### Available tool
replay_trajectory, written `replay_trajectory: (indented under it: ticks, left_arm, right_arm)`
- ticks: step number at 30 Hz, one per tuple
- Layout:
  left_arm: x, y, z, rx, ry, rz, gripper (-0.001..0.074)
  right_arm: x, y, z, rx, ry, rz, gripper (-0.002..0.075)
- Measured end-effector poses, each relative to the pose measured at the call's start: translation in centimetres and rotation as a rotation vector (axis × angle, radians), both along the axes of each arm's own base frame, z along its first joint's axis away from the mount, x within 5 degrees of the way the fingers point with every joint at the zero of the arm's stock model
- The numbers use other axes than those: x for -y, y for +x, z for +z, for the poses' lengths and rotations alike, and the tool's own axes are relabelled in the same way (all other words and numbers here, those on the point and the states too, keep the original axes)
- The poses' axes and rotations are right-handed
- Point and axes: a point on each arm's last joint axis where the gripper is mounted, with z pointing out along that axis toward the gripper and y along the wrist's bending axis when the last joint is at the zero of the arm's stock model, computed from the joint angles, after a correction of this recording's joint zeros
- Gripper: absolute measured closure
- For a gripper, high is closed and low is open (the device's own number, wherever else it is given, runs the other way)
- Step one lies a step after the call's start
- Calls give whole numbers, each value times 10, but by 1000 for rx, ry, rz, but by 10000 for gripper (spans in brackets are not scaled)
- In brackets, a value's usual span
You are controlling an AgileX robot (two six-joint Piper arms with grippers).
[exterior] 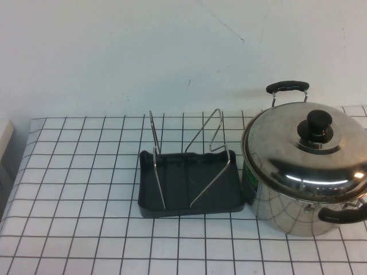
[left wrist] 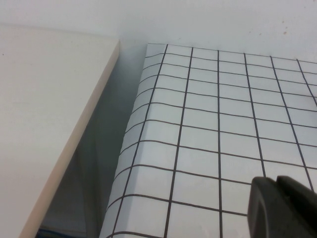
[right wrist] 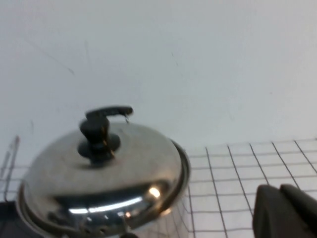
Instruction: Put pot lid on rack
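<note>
Lid: round, domed, shiny steel, black knob at centre; seated on pot, at the table's right side. Pot: deep steel, two black handles, one toward the wall, one toward the robot. Rack: dark grey tray, bent silver wire loops rising upright, just left of the pot, right up against it, nothing in it. Table cover: white sheet with black grid lines. Wall: plain white, a few small marks. Pale board: beside the table's left edge. Left gripper: over the left part of the table, closed, holding nothing. Right gripper: near the pot, clear of the lid, closed, holding nothing.
</note>
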Motion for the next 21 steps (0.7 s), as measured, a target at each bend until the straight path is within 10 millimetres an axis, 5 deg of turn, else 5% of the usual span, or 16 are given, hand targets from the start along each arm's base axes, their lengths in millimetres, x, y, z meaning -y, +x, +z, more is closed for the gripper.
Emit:
replay_trajectory:
  ticks: [6, 14, 21]
  left_arm:
    - [0, 0, 0, 0, 0, 0, 738]
    - [0, 0, 0, 0, -2, 0, 738]
    - [0, 0, 0, 0, -2, 0, 738]
  right_arm:
    - [-3, -14, 47, 87, 55, 21, 729]
    - [-4, -2, 38, 58, 16, 38, 729]
    - [-11, 41, 37, -95, -49, 161, 726]
